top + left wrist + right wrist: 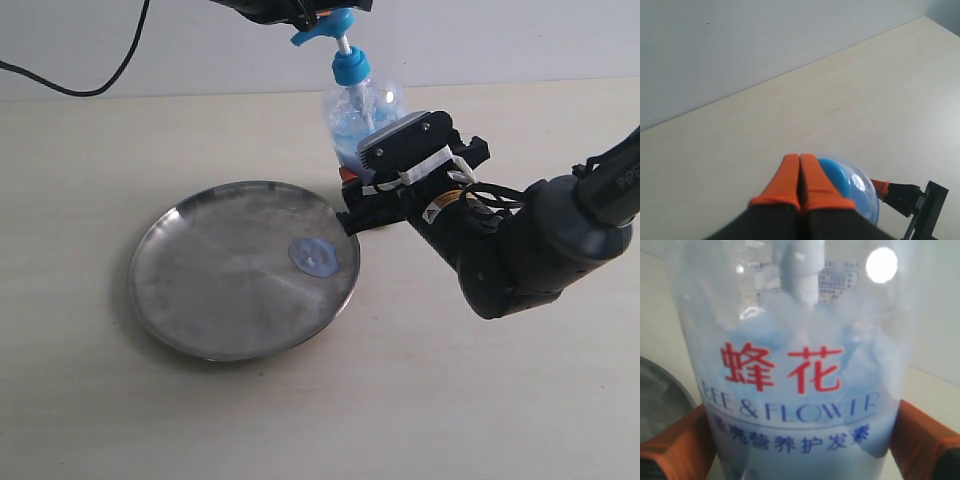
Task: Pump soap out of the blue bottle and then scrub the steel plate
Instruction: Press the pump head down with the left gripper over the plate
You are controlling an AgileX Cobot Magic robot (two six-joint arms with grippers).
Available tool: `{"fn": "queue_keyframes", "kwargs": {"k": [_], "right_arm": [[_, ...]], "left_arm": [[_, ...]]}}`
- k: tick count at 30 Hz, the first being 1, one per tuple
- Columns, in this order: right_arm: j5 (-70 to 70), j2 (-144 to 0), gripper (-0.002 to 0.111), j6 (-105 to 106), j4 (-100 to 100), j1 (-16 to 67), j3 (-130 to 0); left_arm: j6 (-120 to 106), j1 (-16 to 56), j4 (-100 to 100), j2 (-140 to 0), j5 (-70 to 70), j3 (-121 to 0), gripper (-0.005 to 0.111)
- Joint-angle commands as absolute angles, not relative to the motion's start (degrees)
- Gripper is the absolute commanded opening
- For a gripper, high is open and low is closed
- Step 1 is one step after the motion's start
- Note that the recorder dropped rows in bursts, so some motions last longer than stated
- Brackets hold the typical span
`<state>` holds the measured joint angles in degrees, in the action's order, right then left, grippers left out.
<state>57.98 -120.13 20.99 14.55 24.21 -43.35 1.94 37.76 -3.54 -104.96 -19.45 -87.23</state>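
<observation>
The blue bottle (362, 112) stands upright just behind the steel plate (215, 275), at the plate's right rim. My right gripper (372, 190) is shut on the bottle's lower body. In the right wrist view its orange fingers (676, 442) press both sides of the bottle (800, 340) with red characters on it. My left gripper (305, 12) sits at the top edge, right above the blue pump head (325, 28). Its orange fingertips (790, 172) are shut together with nothing between them, beside the blue collar (834, 176). A pale blue soap blob (322, 257) lies on the plate near its right rim.
A black cable (95, 75) runs along the back left of the pale table (300, 420). A white wall (150, 40) rises behind the table. The right arm's dark body (530, 245) reaches in from the right edge.
</observation>
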Motion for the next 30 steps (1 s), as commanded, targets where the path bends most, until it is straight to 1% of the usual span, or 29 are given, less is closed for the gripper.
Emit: {"fn": "queue_keyframes", "kwargs": {"k": [1,13,30], "right_arm": [[60.1,-119.4,0.0,20.9,10.1,24.3,-43.9],[60.1,-119.4,0.0,20.9,8.7,24.3,-43.9],[60.1,-119.4,0.0,20.9,7.7,24.3,-43.9]], "left_arm": [[1.7,37.9,-3.6,-106.9,-27.1,-86.1,0.0],[0.7,37.9,-3.3,-105.9,-31.3,-86.1,0.0],[0.0,38.2,-4.3,-106.1,-33.8,-86.1,0.0]]}}
